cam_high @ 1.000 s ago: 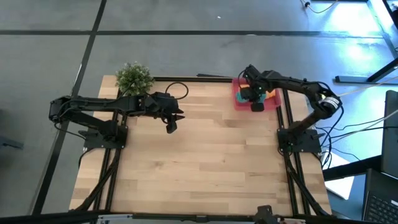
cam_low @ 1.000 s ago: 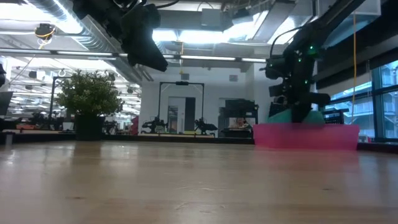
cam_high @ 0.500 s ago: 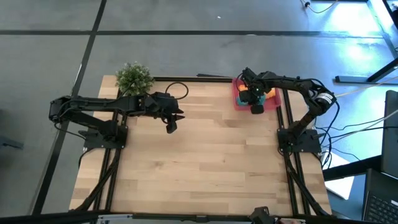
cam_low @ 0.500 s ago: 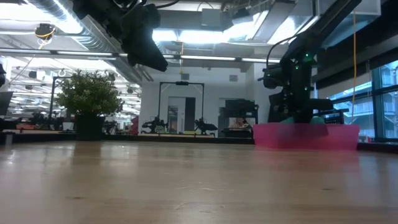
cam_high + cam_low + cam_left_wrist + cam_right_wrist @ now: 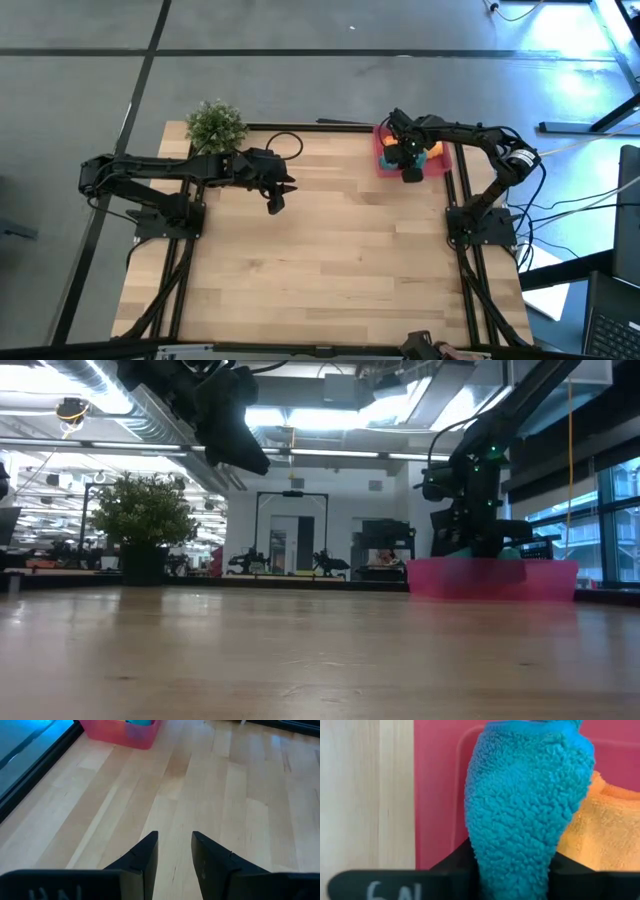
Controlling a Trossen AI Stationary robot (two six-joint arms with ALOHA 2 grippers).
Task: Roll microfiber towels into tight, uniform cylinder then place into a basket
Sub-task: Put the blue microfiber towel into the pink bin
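With the teal towel roll [image 5: 527,815] already down in the pinkish-red basket [image 5: 384,160] beside the orange towel [image 5: 600,830], I should let go squarely and lift straight so it stays tight; my right gripper [image 5: 411,166], reaching over the basket, grips the roll's end.

Two dark jointed arms, black cables, blunt black claw fingers [image 5: 145,857], white lettering.

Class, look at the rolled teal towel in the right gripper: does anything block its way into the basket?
Nothing visible does. The teal towel, between the right gripper's fingers, is already over the basket, beside the orange towel lying inside.
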